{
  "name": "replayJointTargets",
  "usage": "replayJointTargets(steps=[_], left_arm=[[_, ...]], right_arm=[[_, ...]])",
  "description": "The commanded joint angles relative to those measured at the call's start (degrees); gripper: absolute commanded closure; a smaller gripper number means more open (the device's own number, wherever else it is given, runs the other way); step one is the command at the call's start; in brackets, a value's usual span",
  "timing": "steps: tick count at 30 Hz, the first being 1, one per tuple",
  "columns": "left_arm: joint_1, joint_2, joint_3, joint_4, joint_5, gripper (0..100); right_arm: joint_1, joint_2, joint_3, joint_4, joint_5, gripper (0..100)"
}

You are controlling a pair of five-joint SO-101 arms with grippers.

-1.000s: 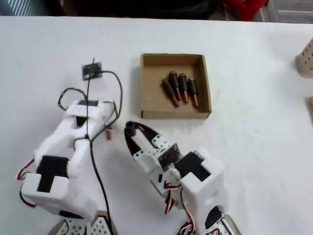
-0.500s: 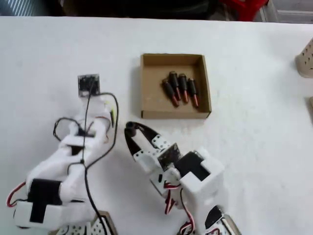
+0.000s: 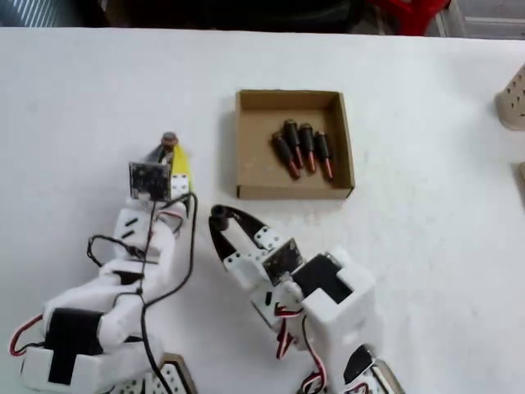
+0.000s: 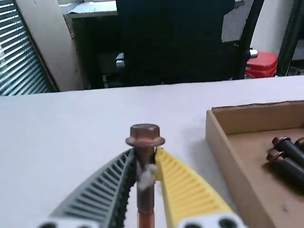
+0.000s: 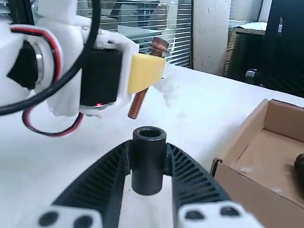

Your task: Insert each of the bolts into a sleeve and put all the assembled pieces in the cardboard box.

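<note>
Bolt [image 4: 145, 137] clamped in left hand [image 4: 144, 156] — sleeve [image 5: 148, 164] in right hand [image 5: 148, 151].

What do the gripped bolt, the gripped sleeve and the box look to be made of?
The bolt looks like metal with a coppery, slightly shiny finish; its flanged hex head catches light and its shank is threaded. The sleeve is black and smooth with a dull sheen; coated metal or plastic, the look leaves it open. The cardboard box is plain brown cardboard, matt, with thin walls.

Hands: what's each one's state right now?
Left hand: closed on bolt.
Right hand: closed on sleeve.
</note>
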Motion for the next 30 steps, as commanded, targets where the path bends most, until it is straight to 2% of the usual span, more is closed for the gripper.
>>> replayJointTargets(steps=[1,5,14,19,23,26,30], left_arm=[[4.0,-2.68,2.37,-10.73,1.58,98],[7.69,-2.68,4.66,-15.65,2.02,98],[7.69,-2.77,5.01,-18.37,2.9,98],[7.52,-2.77,7.38,-25.58,7.82,98],[7.87,-2.77,9.58,-28.4,8.09,98],[7.87,-2.77,10.9,-30.95,11.43,98],[7.87,-2.77,11.25,-31.3,12.75,98]], right_arm=[[-0.22,-0.22,-1.14,0.13,-0.62,98.3],[-0.22,-0.22,-1.14,0.13,-0.62,98.3],[-0.31,-0.13,-1.67,1.71,-0.62,98.3],[-0.13,-0.13,-2.64,3.56,-0.62,98.3],[-0.13,-0.13,-2.73,3.56,-0.62,98.3],[-0.13,-0.13,-2.73,3.65,-0.62,98.3],[-0.13,-0.13,-3.16,3.74,-0.62,98.3]])
